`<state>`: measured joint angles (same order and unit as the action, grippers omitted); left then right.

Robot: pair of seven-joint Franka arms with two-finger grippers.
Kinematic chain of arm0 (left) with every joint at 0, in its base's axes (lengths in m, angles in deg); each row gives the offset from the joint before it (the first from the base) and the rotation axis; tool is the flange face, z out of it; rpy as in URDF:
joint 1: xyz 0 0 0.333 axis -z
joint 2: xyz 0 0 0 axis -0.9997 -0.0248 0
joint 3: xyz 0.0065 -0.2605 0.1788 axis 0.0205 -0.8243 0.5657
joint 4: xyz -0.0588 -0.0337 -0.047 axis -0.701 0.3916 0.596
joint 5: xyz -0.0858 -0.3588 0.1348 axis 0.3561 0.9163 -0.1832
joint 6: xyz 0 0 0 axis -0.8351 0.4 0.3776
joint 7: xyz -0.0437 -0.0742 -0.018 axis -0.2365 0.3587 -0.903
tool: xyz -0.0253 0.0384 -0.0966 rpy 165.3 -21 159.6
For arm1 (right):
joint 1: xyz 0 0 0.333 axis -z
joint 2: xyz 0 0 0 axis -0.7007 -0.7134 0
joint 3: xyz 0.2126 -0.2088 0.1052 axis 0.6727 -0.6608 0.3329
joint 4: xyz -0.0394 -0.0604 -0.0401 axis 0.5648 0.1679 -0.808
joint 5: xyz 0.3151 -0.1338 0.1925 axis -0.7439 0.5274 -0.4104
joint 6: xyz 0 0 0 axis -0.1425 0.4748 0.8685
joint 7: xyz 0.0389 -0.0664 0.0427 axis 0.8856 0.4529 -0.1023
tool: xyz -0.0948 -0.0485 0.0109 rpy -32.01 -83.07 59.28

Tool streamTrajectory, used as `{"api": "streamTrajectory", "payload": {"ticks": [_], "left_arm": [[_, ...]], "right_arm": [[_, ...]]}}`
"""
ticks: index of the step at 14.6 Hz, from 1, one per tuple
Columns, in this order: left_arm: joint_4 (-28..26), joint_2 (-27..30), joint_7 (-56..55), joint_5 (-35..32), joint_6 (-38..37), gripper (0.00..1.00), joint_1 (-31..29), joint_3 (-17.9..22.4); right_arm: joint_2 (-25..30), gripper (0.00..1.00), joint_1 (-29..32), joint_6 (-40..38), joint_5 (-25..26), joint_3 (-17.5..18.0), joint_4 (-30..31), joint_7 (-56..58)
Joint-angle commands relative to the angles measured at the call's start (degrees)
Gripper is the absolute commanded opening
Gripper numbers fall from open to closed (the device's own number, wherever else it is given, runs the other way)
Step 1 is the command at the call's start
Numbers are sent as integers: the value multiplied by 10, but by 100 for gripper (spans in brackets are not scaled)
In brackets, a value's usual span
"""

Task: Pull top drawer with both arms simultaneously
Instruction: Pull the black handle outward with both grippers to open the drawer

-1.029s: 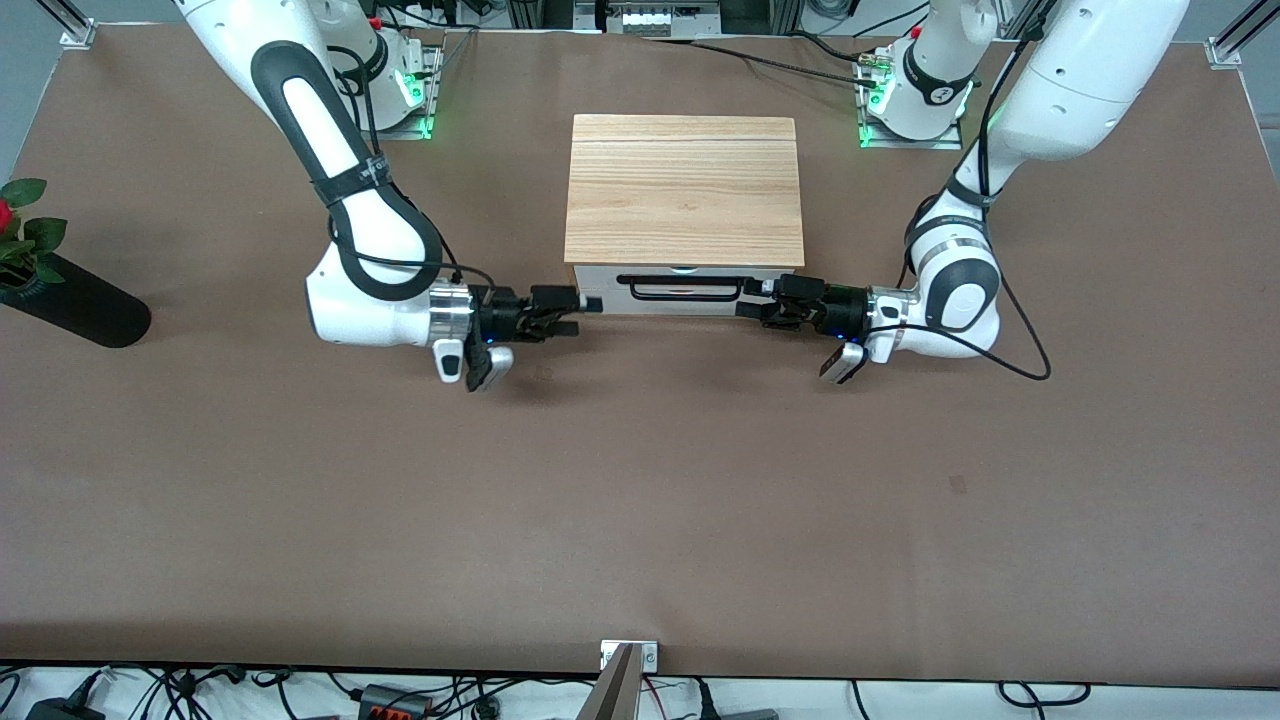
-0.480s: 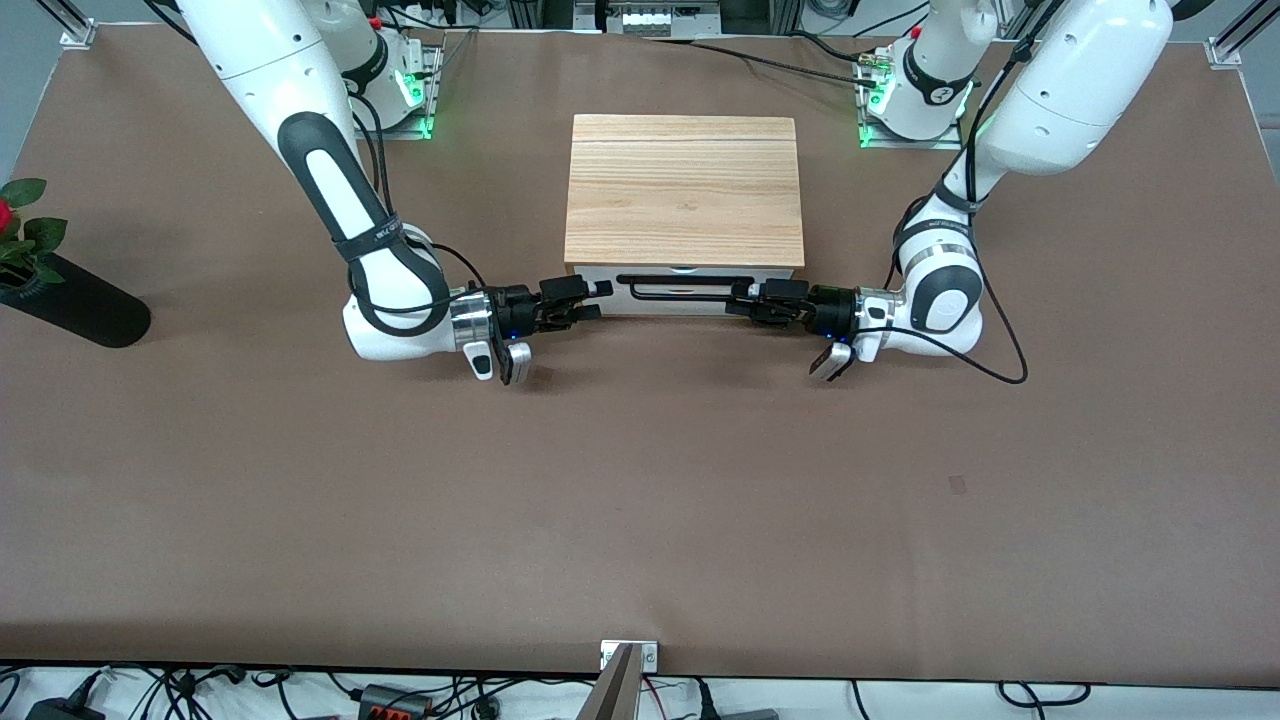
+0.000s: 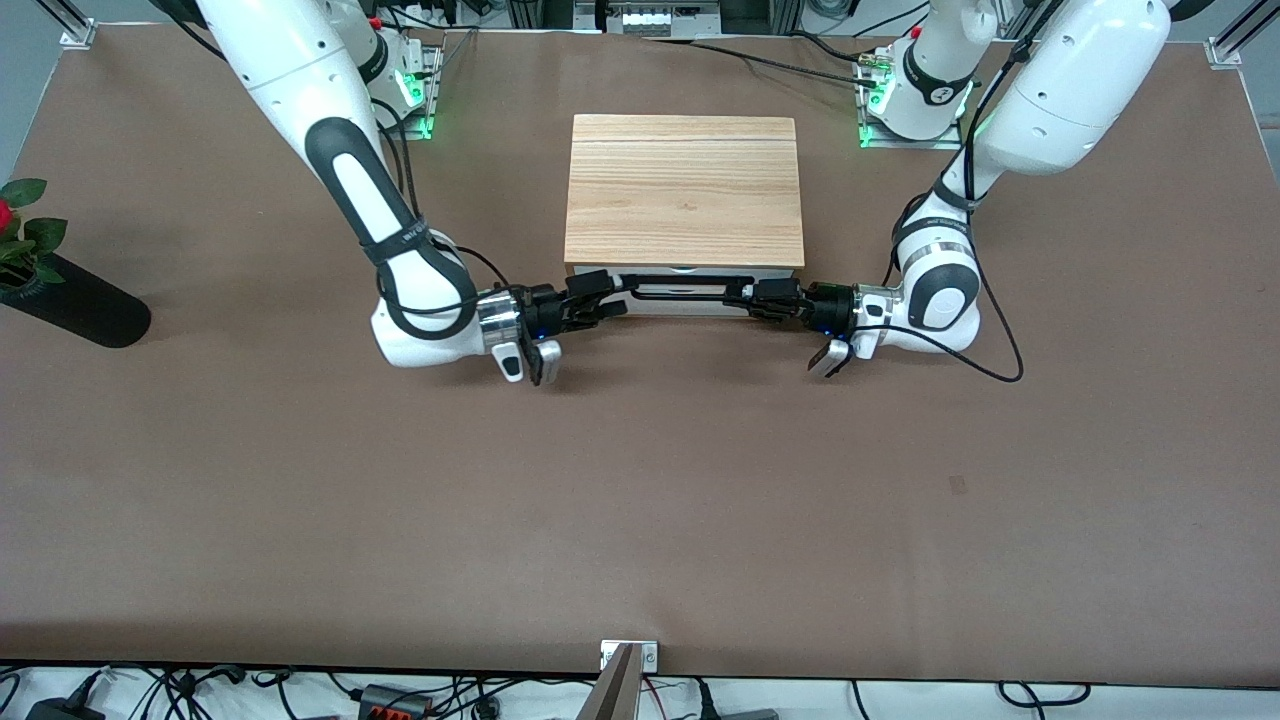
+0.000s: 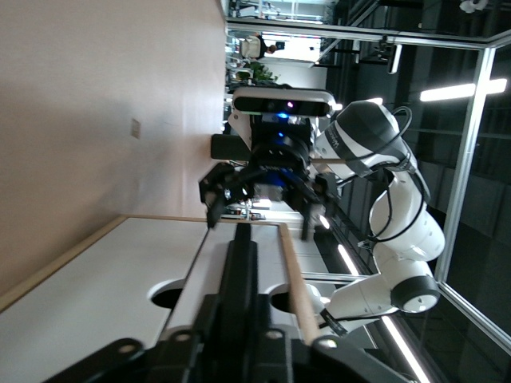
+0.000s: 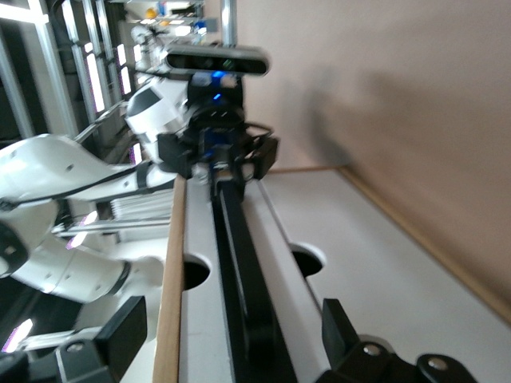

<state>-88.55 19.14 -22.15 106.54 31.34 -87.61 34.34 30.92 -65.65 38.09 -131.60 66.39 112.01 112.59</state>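
The top drawer's white front (image 3: 690, 306) sits flush under the light-wood casing, with its long black bar handle (image 3: 685, 287) across it. My right gripper (image 3: 612, 292) is at the handle's end toward the right arm. It is open: in the right wrist view the handle (image 5: 235, 239) runs between its spread fingers (image 5: 121, 327), around the gripper's midpoint (image 5: 239, 319). My left gripper (image 3: 740, 292) is at the handle's other end. In the left wrist view (image 4: 238, 307) its fingers are closed in tight on the handle (image 4: 239, 263).
The light-wood casing (image 3: 685, 190) stands mid-table near the arm bases. A black vase with a red flower (image 3: 70, 300) lies at the right arm's end of the table. A black cable (image 3: 1005, 350) loops beside the left wrist.
My right gripper has moved from beside the casing onto the handle's end. My left gripper has moved in along the handle and narrowed on it. The drawer has not moved.
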Motion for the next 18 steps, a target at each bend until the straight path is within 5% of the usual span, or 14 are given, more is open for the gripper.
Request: {"api": "streamTrajectory", "payload": {"ticks": [1,5,18], "left_arm": [[-8,5,10,14,-3,12,4,-3],[-8,4,7,14,-3,9,4,-3],[-7,-2,6,13,-3,7,5,-3]], "right_arm": [[-19,80,1,-33,-19,0,-18,22],[-23,50,6,-57,-19,0,-19,36],[-33,15,15,-56,-20,-2,-28,54]]}}
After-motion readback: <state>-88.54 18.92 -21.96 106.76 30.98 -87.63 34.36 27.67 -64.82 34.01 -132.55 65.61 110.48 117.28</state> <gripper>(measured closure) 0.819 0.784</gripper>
